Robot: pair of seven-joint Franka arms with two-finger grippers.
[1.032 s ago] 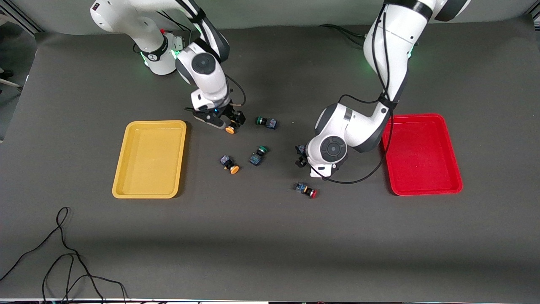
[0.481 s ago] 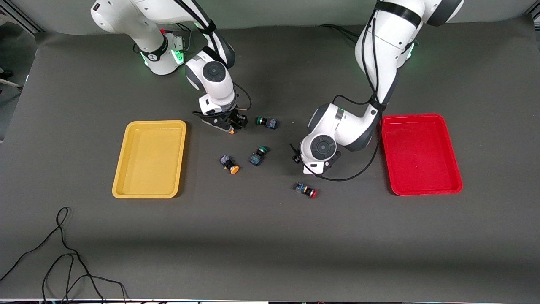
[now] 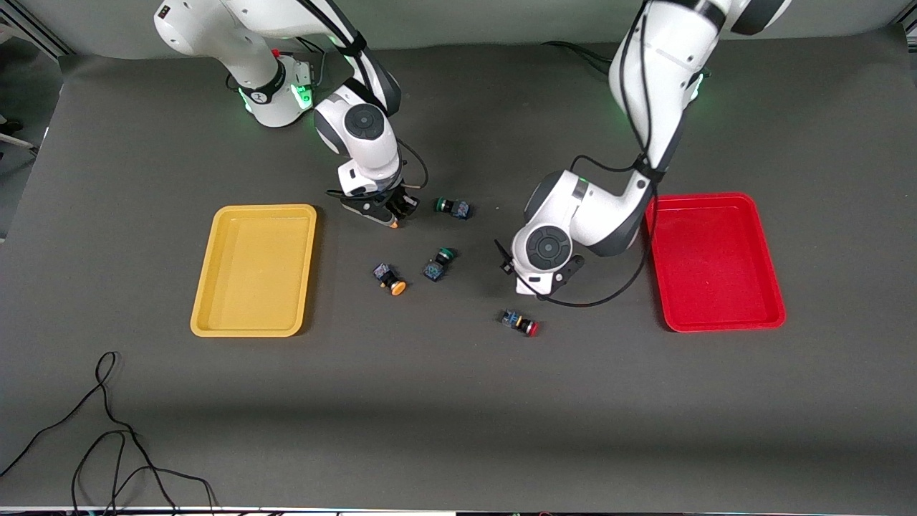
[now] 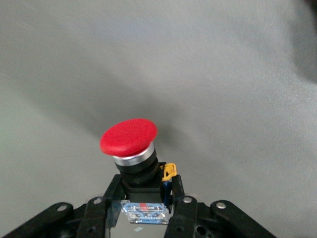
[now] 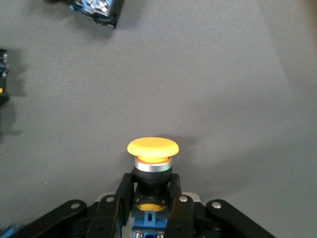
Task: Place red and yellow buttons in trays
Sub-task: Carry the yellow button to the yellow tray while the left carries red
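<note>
Dark grey matte fabric covers the tabletop [image 3: 458, 416]. Right arm folds down from its base, wrist near vertical; the right gripper [image 5: 151, 198] sits low beside the yellow tray [image 3: 254, 270], jaws clamped on the black body of a yellow-capped button [image 5: 152, 148], its domed cap glossy above a metallic collar. Left arm bends at the elbow toward the table's middle; the left gripper [image 4: 143, 201] is low beside the red tray [image 3: 711, 261], jaws clamped on a red-capped button [image 4: 129, 137] with a smooth mushroom cap. Both trays are shallow moulded plastic with rounded corners. A second yellow button [image 3: 390, 280] and second red button [image 3: 520, 322] lie loose between the trays.
</note>
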